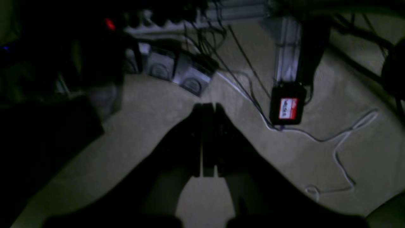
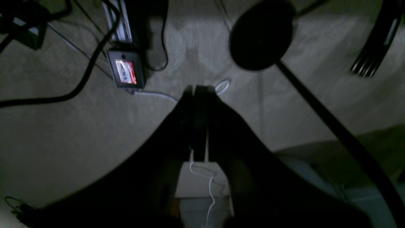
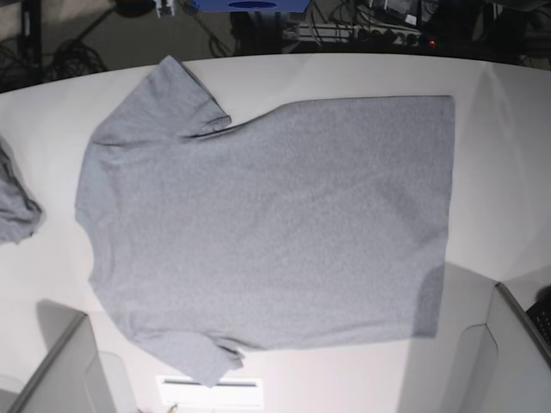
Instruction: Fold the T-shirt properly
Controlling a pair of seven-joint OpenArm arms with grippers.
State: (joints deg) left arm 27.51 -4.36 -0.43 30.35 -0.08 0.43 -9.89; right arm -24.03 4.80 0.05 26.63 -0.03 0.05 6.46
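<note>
Grey T-shirt [image 3: 267,228] is lying flat on the tabletop [image 3: 508,129], while both arms' fingers [image 1: 221,139] [image 2: 183,126] are hanging clenched, empty.

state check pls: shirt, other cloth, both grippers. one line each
T-shirt: spread flat on the table, plain side up, unfolded, sleeves out.
Small grey cloth: crumpled at the table's edge, apart from the T-shirt.
Left gripper: shut, empty, off the table, over carpet.
Right gripper: shut, empty, off the table, over carpet.
</note>
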